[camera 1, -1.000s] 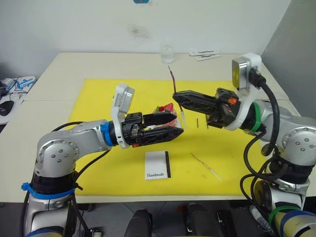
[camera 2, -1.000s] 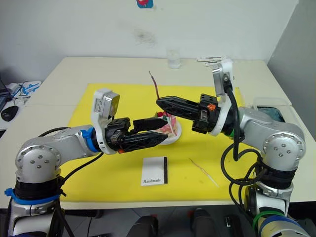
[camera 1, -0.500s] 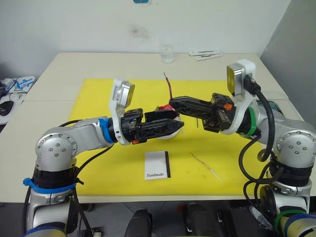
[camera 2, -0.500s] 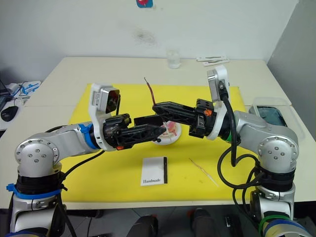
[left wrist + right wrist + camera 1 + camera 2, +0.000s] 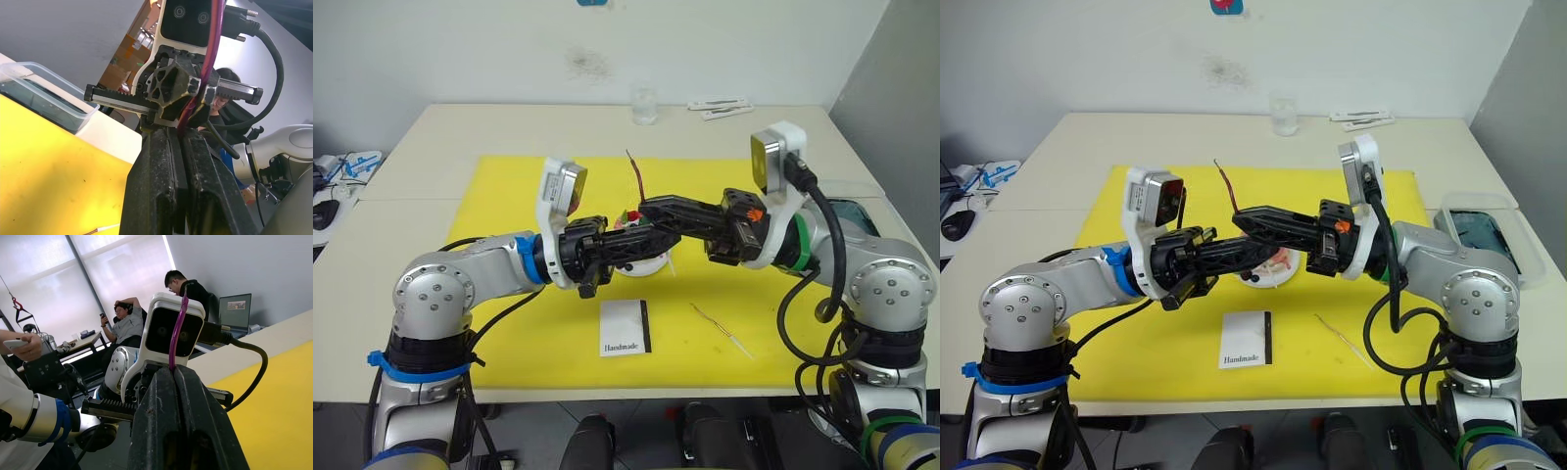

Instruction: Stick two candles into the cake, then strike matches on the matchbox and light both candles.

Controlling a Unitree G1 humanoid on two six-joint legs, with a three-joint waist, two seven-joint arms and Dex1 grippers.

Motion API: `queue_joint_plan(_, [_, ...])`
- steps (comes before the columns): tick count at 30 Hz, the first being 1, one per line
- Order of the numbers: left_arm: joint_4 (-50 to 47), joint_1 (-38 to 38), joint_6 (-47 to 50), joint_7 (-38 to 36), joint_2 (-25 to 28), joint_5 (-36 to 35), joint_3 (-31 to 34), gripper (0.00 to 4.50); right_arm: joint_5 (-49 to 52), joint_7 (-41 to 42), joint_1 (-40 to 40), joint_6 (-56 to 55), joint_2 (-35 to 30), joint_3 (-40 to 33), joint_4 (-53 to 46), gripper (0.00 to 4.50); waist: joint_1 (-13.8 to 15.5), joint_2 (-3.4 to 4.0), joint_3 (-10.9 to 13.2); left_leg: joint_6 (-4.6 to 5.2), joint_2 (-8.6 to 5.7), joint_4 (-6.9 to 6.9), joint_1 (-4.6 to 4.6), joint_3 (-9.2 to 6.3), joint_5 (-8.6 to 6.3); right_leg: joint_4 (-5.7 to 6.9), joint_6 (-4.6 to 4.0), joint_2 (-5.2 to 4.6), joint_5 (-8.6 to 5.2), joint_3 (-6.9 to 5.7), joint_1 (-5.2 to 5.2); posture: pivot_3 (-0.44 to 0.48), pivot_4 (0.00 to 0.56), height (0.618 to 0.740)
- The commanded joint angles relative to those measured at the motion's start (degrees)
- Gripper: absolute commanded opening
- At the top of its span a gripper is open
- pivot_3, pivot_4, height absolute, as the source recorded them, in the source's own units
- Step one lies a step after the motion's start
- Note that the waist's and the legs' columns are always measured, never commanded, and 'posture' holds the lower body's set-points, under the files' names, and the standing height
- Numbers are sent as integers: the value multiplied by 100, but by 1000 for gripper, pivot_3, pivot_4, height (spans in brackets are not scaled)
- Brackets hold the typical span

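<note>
Black fingers of the right gripper (image 5: 648, 208) clench one candle (image 5: 633, 173) above the cake (image 5: 640, 262) mid-frame. Left gripper (image 5: 658, 238) is clenched beside it. Open yellow mat (image 5: 509, 186) spreads left.

the white matchbox (image 5: 626, 327) on the mat reads "handmade".

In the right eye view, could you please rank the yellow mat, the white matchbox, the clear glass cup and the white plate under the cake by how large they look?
1. Yellow rectangular mat, by far the largest.
2. Flat white matchbox printed "Handmade".
3. Small white plate under the pink cake and clear glass cup: unsure, since the plate is partly hidden and the cup sits farther away.
</note>
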Motion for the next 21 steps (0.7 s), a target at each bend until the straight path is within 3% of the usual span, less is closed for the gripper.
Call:
queue_joint_plan(1, [-241, 30, -73, -193, 90, 133, 22, 14, 345, -95, -182, -63, 15, -67, -36, 0, 0, 0, 0, 0, 0, 0, 0, 0, 0, 0, 0, 0, 0, 0, 0, 0, 150, 740])
queue_joint_plan(5, [-235, 38, -124, -367, 198, 370, 12, 14, 667, -73, -159, -25, -52, -129, 1, 0, -1, 0, 0, 0, 0, 0, -5, 0, 0, -1, 0, 0, 0, 0, -4, 0, 150, 740])
queue_joint_plan(6, [-244, 38, -129, -423, 231, 422, -1, 3, 681, -60, -151, -23, -88, -115, -3, 197, 0, 0, 0, 0, 0, 0, -7, 0, 0, -2, -1, 0, 0, 0, -5, 0, 150, 740])
queue_joint_plan(8, [-260, 39, -129, -511, 279, 506, -20, 0, 635, -27, -151, -46, -147, -76, -22, 620, -1, 0, 0, 0, 0, 0, -7, 0, 0, -3, -1, 0, -1, 0, -6, 0, 150, 740])
queue_joint_plan(13, [-274, 25, -125, -693, 354, 669, -68, 0, 265, 62, -171, -283, -194, -9, -42, 2393, -3, 0, 0, 0, 0, -1, -22, -1, 0, -2, 0, 0, 0, -2, -20, 0, 150, 740])
queue_joint_plan(17, [-276, -19, -160, -758, 439, 836, -26, 0, 3, 158, -136, -389, -365, -49, -14, 2393, -1, 0, 0, -1, 0, 3, -63, -1, 1, 5, 3, 0, 2, -1, -62, 0, 150, 740])
queue_joint_plan(21, [-197, -143, -360, -900, 951, 1391, 264, 0, -657, 444, 95, -580, -1064, -142, -229, 2393, 2, 0, 1, -1, -1, 3, -72, -1, 1, 0, 1, -1, 2, -2, -67, 0, 150, 740])
